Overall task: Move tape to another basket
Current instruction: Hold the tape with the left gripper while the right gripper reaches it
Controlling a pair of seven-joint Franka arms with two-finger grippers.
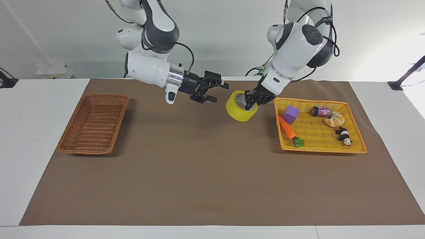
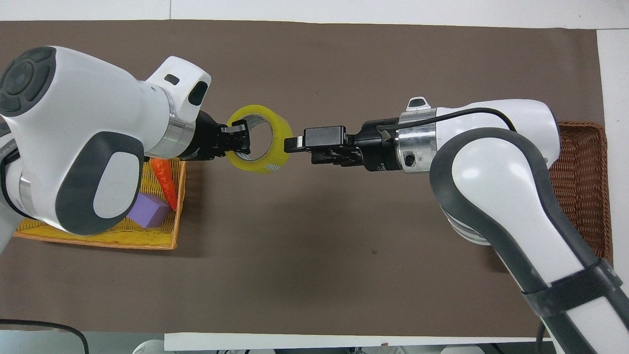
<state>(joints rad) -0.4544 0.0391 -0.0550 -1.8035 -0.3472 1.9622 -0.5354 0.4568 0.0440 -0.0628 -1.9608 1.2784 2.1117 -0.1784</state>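
Tape (image 1: 241,110) is a wide roll of translucent yellow film with a pale grey-white core, and it hangs in the air over the brown mat (image 1: 212,172), between the two baskets and beside the orange-yellow tray. The roll is tilted: its round opening faces up and partly toward the left arm's end of the table, so the axis through the hole stands slanted, not straight up. On the outer wall I see a small pale patch in the overhead view, but any writing on it I cannot read. From largest to smallest around it: the mat covers most of the white table (image 1: 40,109); the brown wicker basket (image 1: 94,123) stands at the right arm's end with nothing lying in it; the yellow tray basket (image 1: 357,145) stands at the left arm's end and holds an orange carrot toy (image 1: 288,128), a purple block (image 1: 291,114), a bread piece (image 1: 335,119), a small can (image 1: 321,111) whose label I cannot read, and a small black and white figure (image 1: 344,136). The left gripper (image 1: 249,102) is clamped on the rim of the tape, one finger inside the core and one outside. The right gripper (image 1: 219,91) is over the mat just beside the roll, its jaws spread wide with nothing between them, the tips close to the roll's outer wall.
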